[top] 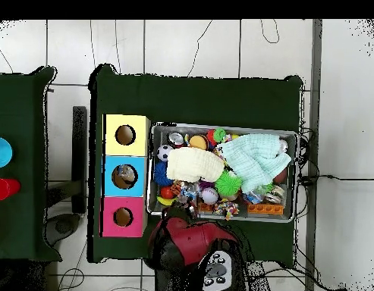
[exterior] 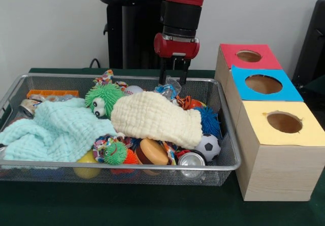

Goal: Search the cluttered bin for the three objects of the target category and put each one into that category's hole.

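Observation:
The wire mesh bin [exterior: 122,166] is full of toys and cloths; it also shows in the overhead view [top: 224,127]. My gripper [exterior: 172,82] points down at the bin's far side, open, its fingers on either side of a see-through crinkled bottle [exterior: 169,89] with bluish bits. The bottle lies among the clutter behind the cream cloth. The blue-panelled hole [exterior: 263,84] is the middle one of three on the wooden box to the right. In the overhead view something pale shows inside the blue hole [top: 124,176], and the arm [top: 191,244] hides the gripper.
A red-panelled hole [exterior: 249,56] and a yellow-panelled hole [exterior: 284,122] flank the blue one. A cream cloth [exterior: 152,117] and a mint cloth [exterior: 56,129] cover much of the bin. A green spiky toy [exterior: 103,98], a small soccer ball [exterior: 208,146] and a silver can [exterior: 191,160] lie there.

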